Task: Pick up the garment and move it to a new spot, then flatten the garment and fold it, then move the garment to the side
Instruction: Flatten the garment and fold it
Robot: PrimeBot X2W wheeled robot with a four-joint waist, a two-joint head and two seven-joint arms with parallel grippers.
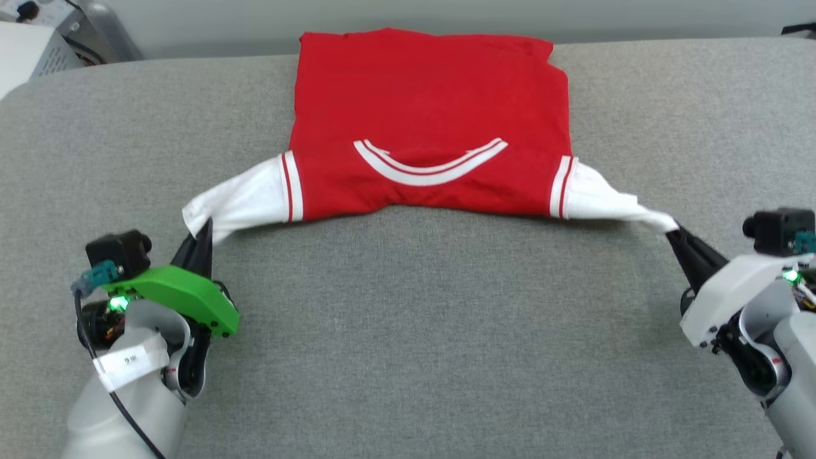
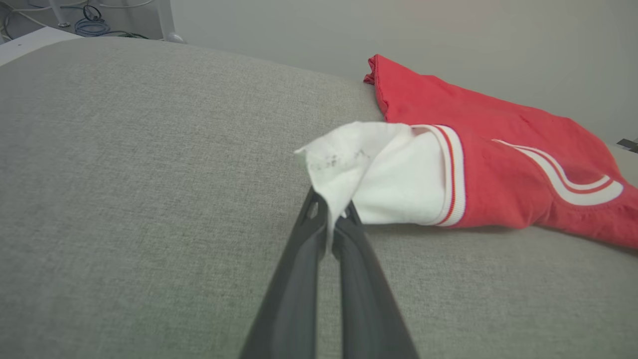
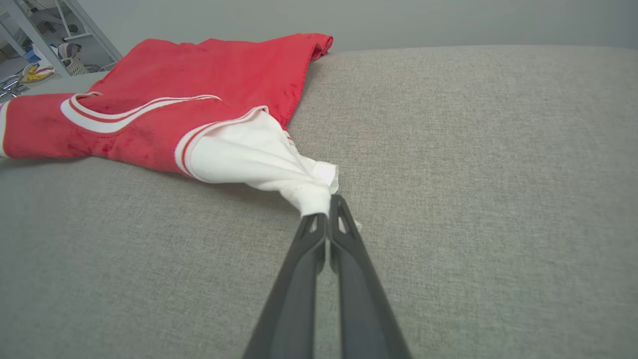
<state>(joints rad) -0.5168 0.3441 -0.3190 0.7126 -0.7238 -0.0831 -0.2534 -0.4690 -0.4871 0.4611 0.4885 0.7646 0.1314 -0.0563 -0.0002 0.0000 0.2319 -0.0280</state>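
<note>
The garment (image 1: 427,108) is a red jersey with white sleeves and a red-and-white striped collar. It lies spread at the far middle of the grey padded table (image 1: 408,319), collar toward me. My left gripper (image 1: 203,231) is shut on the tip of its left white sleeve (image 2: 344,159), stretching it outward. At the right, my right gripper (image 1: 674,232) is shut on the tip of the right white sleeve (image 3: 264,159). In both wrist views the dark fingers pinch bunched white cloth (image 2: 330,214) (image 3: 326,204). No lettering shows on the upper side.
The table's far edge runs just behind the garment, against a pale wall. Equipment and cables (image 1: 44,32) stand beyond the far left corner. A shelf with clutter (image 3: 35,60) stands in the background of the right wrist view. Bare grey fabric stretches between my arms.
</note>
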